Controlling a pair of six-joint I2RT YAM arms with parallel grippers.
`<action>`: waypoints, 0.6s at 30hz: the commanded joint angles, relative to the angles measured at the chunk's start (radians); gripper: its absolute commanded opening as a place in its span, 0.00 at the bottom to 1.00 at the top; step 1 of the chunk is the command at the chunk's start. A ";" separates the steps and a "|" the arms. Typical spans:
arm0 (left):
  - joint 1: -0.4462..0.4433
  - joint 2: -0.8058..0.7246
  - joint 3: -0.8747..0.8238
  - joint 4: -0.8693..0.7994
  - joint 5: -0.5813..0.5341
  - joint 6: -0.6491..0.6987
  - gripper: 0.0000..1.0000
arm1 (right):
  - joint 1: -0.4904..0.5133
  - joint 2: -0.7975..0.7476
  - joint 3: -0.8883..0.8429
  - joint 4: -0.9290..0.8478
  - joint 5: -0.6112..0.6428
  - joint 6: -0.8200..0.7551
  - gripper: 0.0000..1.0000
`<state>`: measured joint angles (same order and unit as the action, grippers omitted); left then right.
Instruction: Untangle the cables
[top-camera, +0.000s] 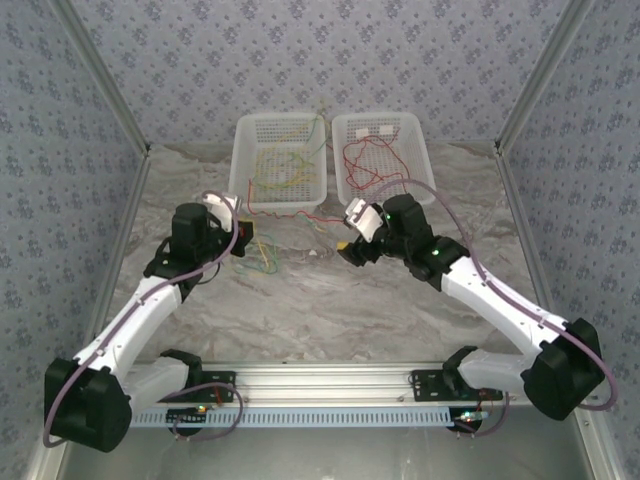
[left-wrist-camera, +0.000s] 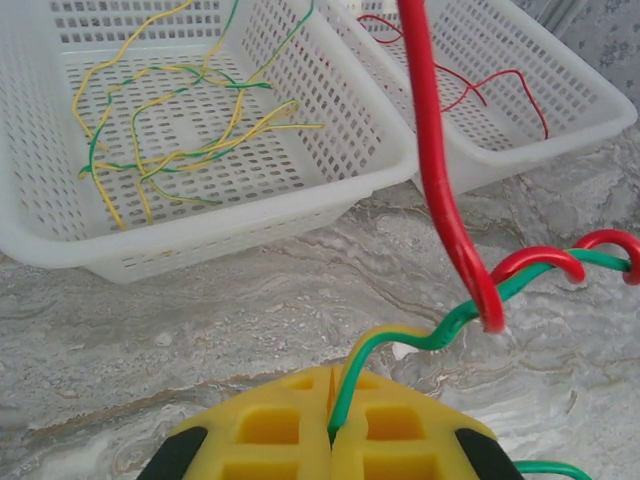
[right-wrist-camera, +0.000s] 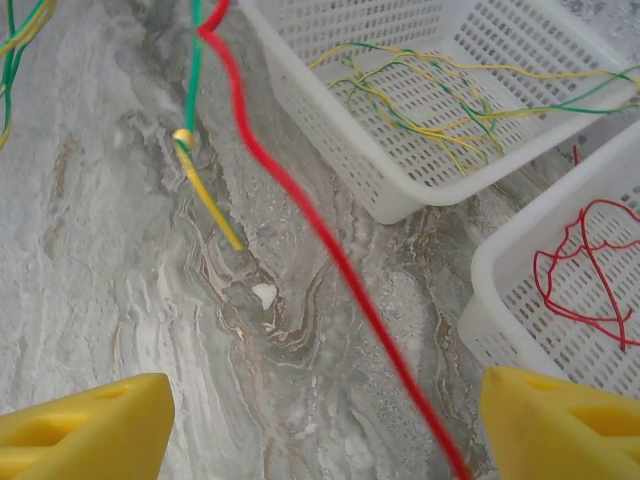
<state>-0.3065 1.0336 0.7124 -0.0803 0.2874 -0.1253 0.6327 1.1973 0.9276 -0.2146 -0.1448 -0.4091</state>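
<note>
Nearest me: alu rail (top-camera: 330, 385) w/ both arm bases on it, then bare desk (top-camera: 310, 320), grey-white marble look. Walls (top-camera: 300, 50) round the cell are blue-grey floral paper, metal posts at the corners.

L gripper (top-camera: 243, 232) sits just in front of L basket (top-camera: 238, 165). Its wrist view shows the yellow fingers (left-wrist-camera: 290, 400) pressed together, clamped on green cable (left-wrist-camera: 345, 375), w/ yellow showing along its arch out of the seam. Green runs off to the R, twisted w/ red cable (left-wrist-camera: 440, 190). The red comes down near-vertical from top of that view, hooks round the green and coils along it.

R gripper (top-camera: 350, 250) is in front of R basket (top-camera: 427, 160), fingers wide apart, gripping nothing. In the R wrist view the red runs diag between them, top L to bottom centre; can't tell if it brushes the R finger. Green hangs straight down from the top edge there, w/ a yellow tail angling down-R onto desk.

From above, the red lies roughly L-R across desk betw. the two grippers. More cables (top-camera: 265, 258), green + yellow, hang from L gripper.

L basket holds loose green + yellow loops, all mixed. R basket holds red ones, plus two white labels (top-camera: 380, 133), too small to read.
</note>
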 joint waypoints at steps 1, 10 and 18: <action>-0.020 -0.021 0.016 -0.010 0.052 0.036 0.00 | 0.015 0.019 0.031 0.004 0.018 -0.106 0.83; -0.036 -0.029 0.009 0.005 0.072 0.055 0.00 | -0.004 0.152 0.121 -0.046 -0.037 -0.231 0.39; -0.034 -0.044 -0.031 0.051 -0.103 0.000 0.00 | -0.062 0.084 0.066 -0.014 -0.105 -0.074 0.00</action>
<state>-0.3443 1.0077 0.6991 -0.0647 0.2867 -0.0982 0.6022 1.3334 1.0065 -0.2245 -0.2104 -0.5659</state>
